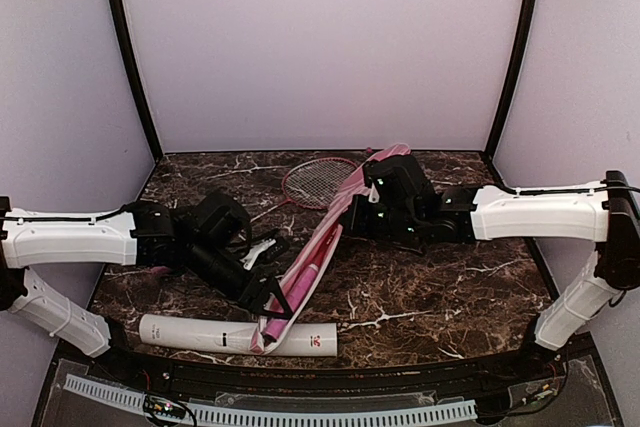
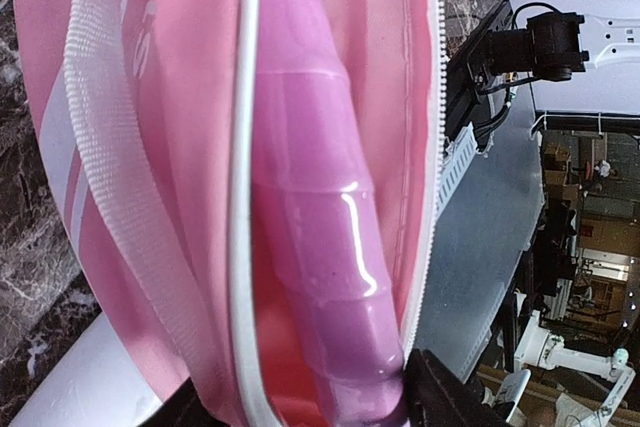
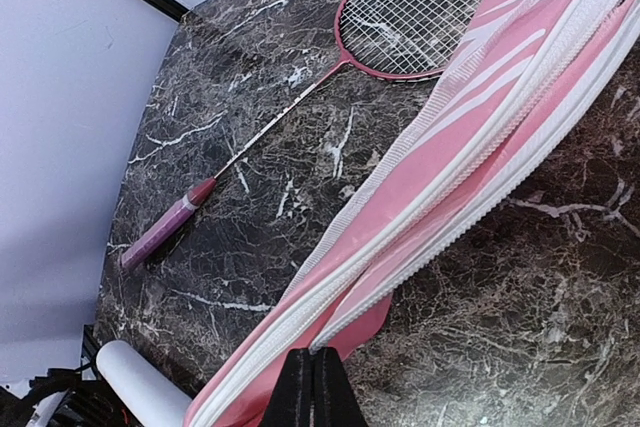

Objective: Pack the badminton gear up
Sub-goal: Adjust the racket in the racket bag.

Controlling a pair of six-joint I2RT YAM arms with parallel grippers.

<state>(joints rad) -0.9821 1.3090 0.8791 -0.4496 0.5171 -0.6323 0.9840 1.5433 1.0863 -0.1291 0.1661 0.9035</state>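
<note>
Carefully now: seat the pink handle (image 2: pixel 320 247) all the way into the narrow tail of the pink bag (image 1: pixel 327 237), lying slantwise across the marble table (image 1: pixel 450 287) with that tail draped over the white tube (image 1: pixel 190 332) at the near edge. Note the left gripper (image 2: pixel 312 402) straddling the tail, one finger either side of the handle inside the open zip; impossible to tell from the wrist view whether pressing on the fabric or merely bracketing it, so close gently and feel for the hard grip rather than bunching loose cloth. Hold the right gripper (image 3: pixel 315 387) clenched, apparently pinching the bag's white zip edge toward the wide end, and lift only enough to prop the mouth agape without dragging the bag off the tube. Draw handle and tail together along the bag's own line, never across it, to avoid snagging frame or strings on the zipper teeth. Leave the second racket (image 3: pixel 430 7) alone for now: flat on the table beside the bag, head partly hidden by the bag's edge, handle angled off toward the left arm; probably next in. Mind the tube: round, apt to roll under a sideways tug.
</note>
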